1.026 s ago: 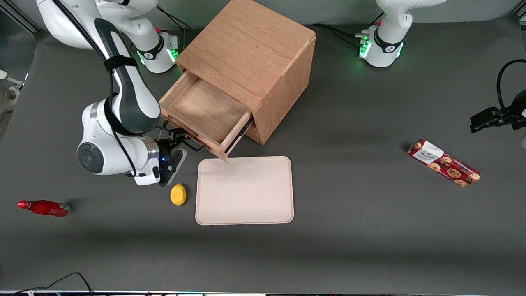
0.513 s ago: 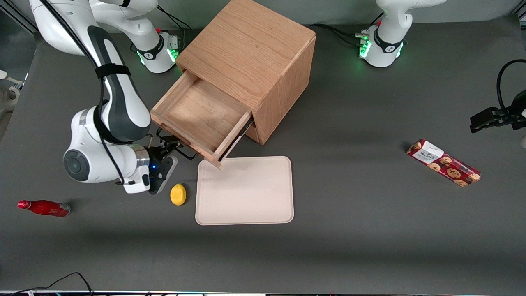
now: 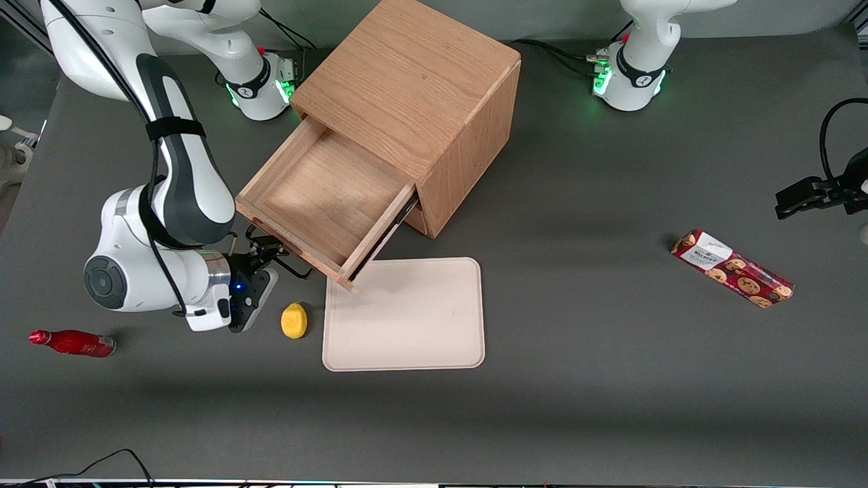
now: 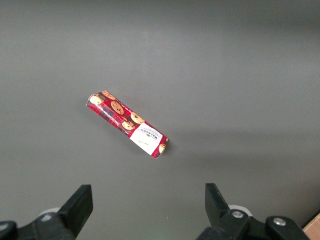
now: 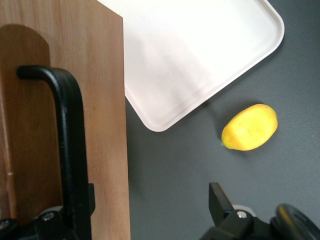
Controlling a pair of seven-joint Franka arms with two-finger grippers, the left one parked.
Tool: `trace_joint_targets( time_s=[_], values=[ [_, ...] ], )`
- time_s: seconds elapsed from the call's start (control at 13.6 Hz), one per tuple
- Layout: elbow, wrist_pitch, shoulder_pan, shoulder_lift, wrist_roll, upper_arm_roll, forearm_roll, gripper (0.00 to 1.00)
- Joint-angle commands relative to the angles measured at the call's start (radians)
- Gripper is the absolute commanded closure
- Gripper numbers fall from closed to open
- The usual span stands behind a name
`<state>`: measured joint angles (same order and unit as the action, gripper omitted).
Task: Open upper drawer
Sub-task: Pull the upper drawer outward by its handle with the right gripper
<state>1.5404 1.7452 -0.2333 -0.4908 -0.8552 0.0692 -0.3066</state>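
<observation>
Oak upper drawer (image 3: 325, 200) seen pulled well out of cabinet (image 3: 413, 102), tray interior exposed, front corner overhanging beige tray (image 3: 404, 314). Black wire handle (image 5: 70, 150) seen between gripper (image 3: 261, 261) fingers at drawer front; fingers are open, not clamped on it. Lemon (image 3: 293, 320) lies on tabletop (image 3: 610, 379) beside tray, nearer front camera than gripper. Red bottle (image 3: 71, 343) lies toward working arm's end; cookie box (image 3: 732, 268) toward parked arm's end.
</observation>
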Motion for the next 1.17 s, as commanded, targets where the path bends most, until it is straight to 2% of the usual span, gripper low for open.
trace_joint_targets(
  time_s=[0.0,1.1],
  values=[
    [-0.048,-0.006,0.014,-0.034,-0.031,-0.002,0.029,0.0],
    [-0.16,-0.013,0.023,-0.06,-0.054,-0.003,0.026,0.0]
  ],
)
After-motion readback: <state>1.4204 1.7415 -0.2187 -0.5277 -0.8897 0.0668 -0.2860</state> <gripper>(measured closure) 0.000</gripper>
